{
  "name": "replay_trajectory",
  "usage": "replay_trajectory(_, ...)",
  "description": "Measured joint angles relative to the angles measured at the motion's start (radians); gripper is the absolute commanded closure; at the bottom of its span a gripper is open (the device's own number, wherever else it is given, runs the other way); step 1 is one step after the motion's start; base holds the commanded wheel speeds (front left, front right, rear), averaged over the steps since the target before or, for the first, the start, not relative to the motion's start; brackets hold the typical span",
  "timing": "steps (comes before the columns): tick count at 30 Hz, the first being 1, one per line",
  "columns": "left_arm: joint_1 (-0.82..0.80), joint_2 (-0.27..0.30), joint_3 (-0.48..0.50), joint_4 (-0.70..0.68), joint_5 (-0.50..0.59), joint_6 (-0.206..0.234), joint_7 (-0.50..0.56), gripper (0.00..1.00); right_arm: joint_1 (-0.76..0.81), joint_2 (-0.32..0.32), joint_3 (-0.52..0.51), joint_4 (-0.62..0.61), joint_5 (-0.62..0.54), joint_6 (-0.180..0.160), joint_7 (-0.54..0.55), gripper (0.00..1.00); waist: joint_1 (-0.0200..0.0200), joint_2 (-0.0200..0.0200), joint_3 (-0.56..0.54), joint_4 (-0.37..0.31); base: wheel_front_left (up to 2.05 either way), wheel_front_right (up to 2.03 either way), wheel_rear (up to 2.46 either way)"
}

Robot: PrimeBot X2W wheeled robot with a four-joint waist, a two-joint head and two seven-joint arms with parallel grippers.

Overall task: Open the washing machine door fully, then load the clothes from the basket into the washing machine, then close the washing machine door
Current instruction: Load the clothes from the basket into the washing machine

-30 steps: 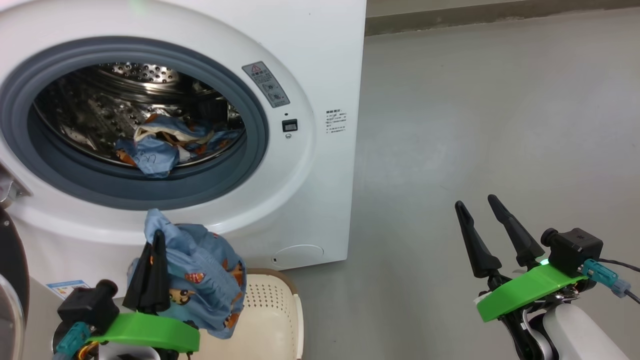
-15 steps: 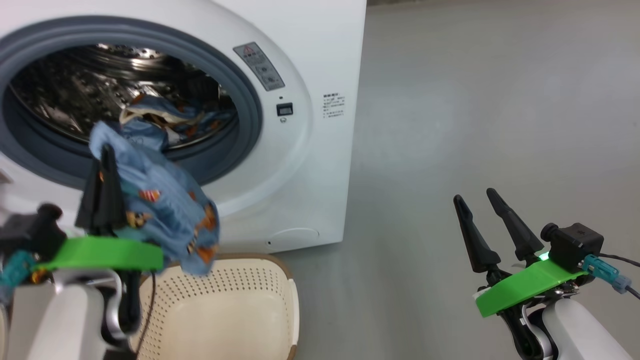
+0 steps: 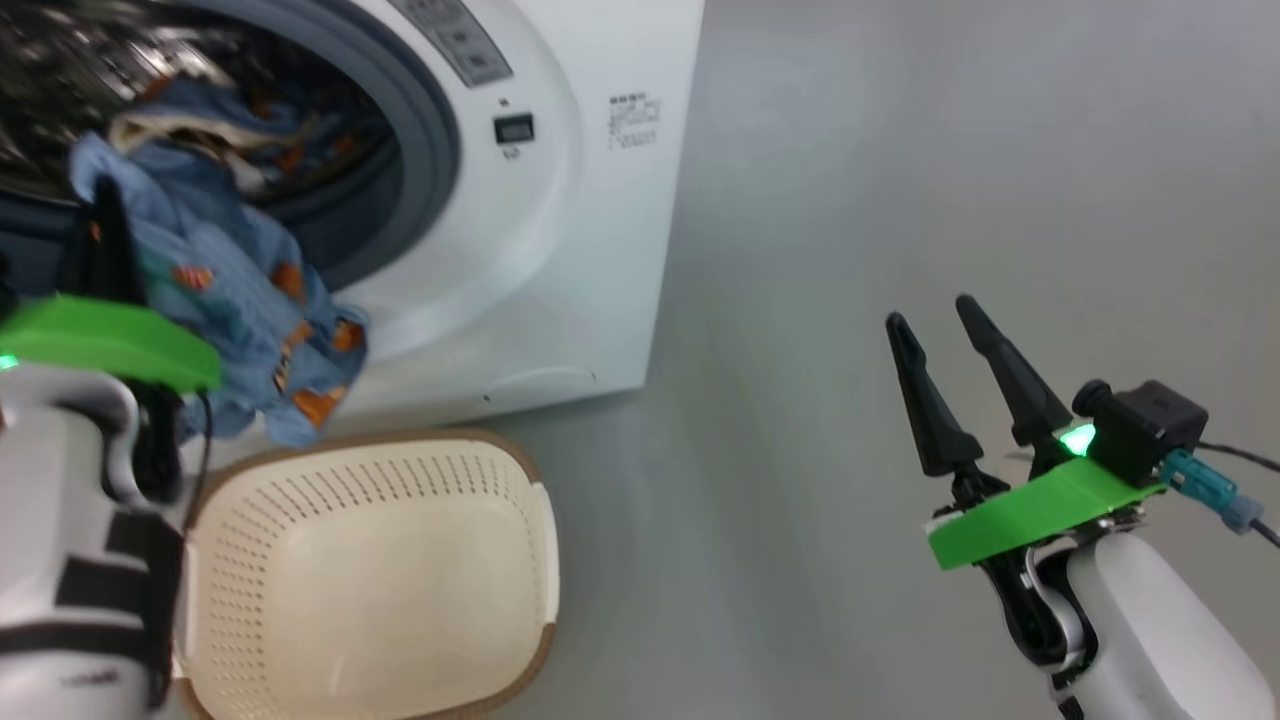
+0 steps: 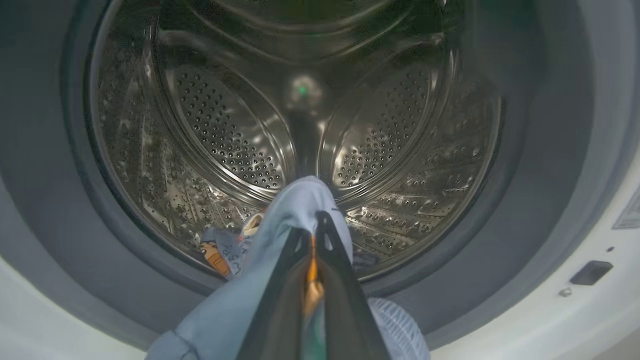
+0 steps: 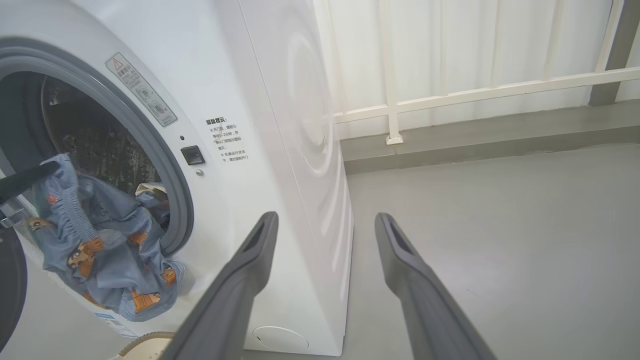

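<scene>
Right now the left gripper (image 4: 311, 225) is clamped on a blue garment (image 3: 250, 300), holding it at the mouth of the washing machine (image 3: 560, 250), with more clothes (image 3: 200, 110) lying in the drum (image 4: 225, 140) behind. Below it the basket (image 3: 450, 480) sits on the floor (image 3: 850, 200) just in front of the machine. The right gripper (image 3: 930, 312) hangs well apart over the floor, fingers spread and holding nothing.
</scene>
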Motion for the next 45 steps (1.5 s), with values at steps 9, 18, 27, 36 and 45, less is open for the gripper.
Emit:
replay_trajectory(9, -0.236, 0.058, 0.002, 0.236, 0.013, -0.016, -0.022, 1.0, -0.035, 0.029, -0.01, -0.031, -0.023, 0.0, 0.0, 0.0, 0.0, 0.0, 0.141, -0.053, 0.0, 0.0, 0.0)
replay_trajectory(18, -0.424, 0.133, -0.006, 0.334, 0.056, -0.021, -0.036, 1.0, -0.057, 0.068, -0.021, -0.05, -0.035, 0.0, 0.0, 0.0, 0.0, 0.0, 0.252, -0.139, 0.0, 0.0, 0.0)
replay_trajectory(27, -0.525, 0.19, 0.055, 0.161, 0.137, 0.026, -0.044, 1.0, -0.058, 0.093, -0.025, -0.059, -0.035, 0.0, 0.0, 0.0, 0.0, 0.0, 0.325, -0.213, 0.0, 0.0, 0.0)
replay_trajectory(36, -0.516, 0.148, 0.068, 0.315, 0.154, 0.038, -0.044, 0.0, -0.061, 0.096, -0.022, -0.047, -0.038, 0.0, 0.0, 0.0, 0.0, 0.0, 0.323, -0.219, 0.0, 0.0, 0.0)
replay_trajectory(45, -0.515, 0.124, 0.059, 0.406, 0.154, 0.01, -0.044, 0.0, -0.075, 0.094, -0.019, -0.039, -0.038, 0.0, 0.0, 0.0, 0.0, 0.0, 0.293, -0.179, 0.0, 0.0, 0.0)
